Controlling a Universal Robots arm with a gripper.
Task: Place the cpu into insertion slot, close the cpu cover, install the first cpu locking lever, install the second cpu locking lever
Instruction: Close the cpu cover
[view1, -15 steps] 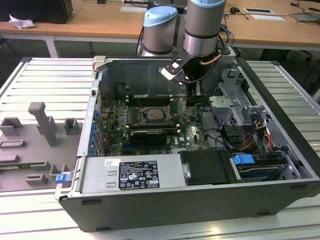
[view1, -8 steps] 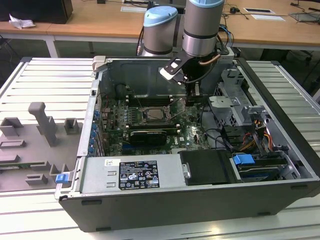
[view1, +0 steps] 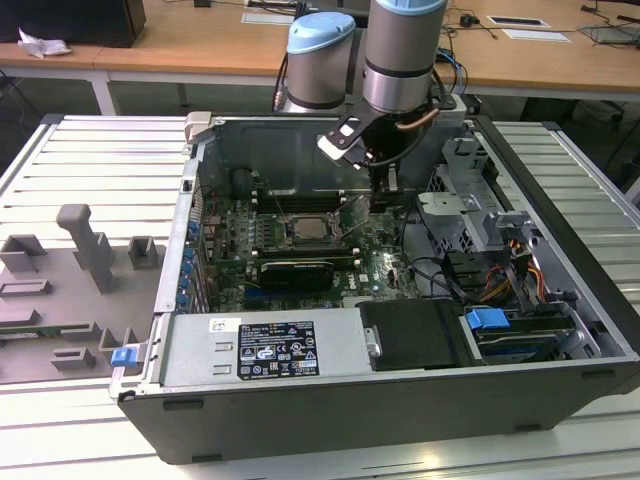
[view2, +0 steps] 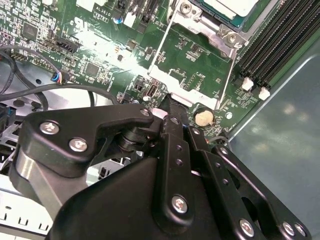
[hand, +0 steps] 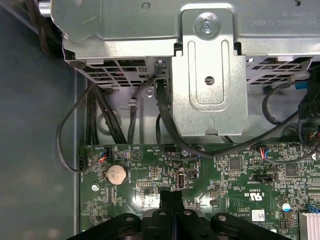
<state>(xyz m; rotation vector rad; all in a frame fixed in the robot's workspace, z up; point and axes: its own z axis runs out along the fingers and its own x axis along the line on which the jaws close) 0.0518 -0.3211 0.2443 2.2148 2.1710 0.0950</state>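
Observation:
The insertion slot (view1: 310, 229) sits mid-board on the green motherboard inside the open computer case. In the second wrist view the pale cpu (view2: 231, 6) lies in it, with the silvery cpu cover (view2: 212, 25) framing it. Two thin wire levers (view2: 161, 50) (view2: 226, 75) run from the socket's sides toward my gripper. My gripper (view1: 381, 200) hangs just to the exterior view's right of the socket, low over the board. Its black fingers (view2: 167, 102) (hand: 170, 196) are pressed together with nothing between them. Whether the tips touch a lever I cannot tell.
Long black memory slots (view2: 280, 45) flank the socket. A coin battery (hand: 116, 174) lies on the board near the fingertips. A metal drive cage (hand: 210, 75) and black cables (hand: 165, 125) stand beyond. A power supply (view1: 260, 345) fills the case's near wall. Grey fixtures (view1: 90, 250) stand outside.

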